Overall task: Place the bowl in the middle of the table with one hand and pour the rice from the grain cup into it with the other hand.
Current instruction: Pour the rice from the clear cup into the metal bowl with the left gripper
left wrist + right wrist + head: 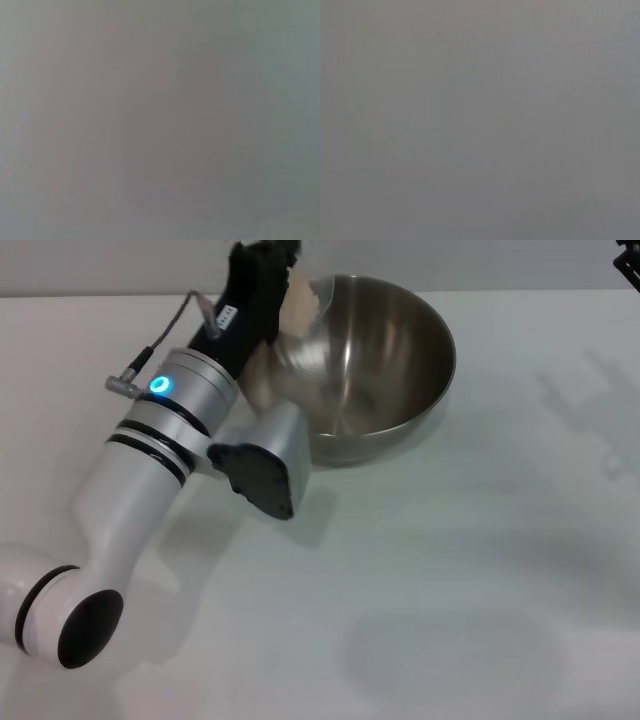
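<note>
The steel bowl (pixel 375 365) stands on the white table (pixel 450 570) toward the far middle. My left gripper (pixel 283 268) is at the bowl's far left rim, shut on the clear grain cup (pixel 303 302). The cup is at the rim and pale rice (pixel 298 306) shows inside it. I cannot tell whether any rice lies in the bowl; its inside shows only reflections. A dark bit of my right arm (pixel 630 260) shows at the far right corner. Both wrist views show only plain grey.
My left arm's white forearm (pixel 150 470) and black wrist block (pixel 262 480) lie across the table's left side, close to the bowl's near left wall. Bare tabletop lies in front of the bowl and to its right.
</note>
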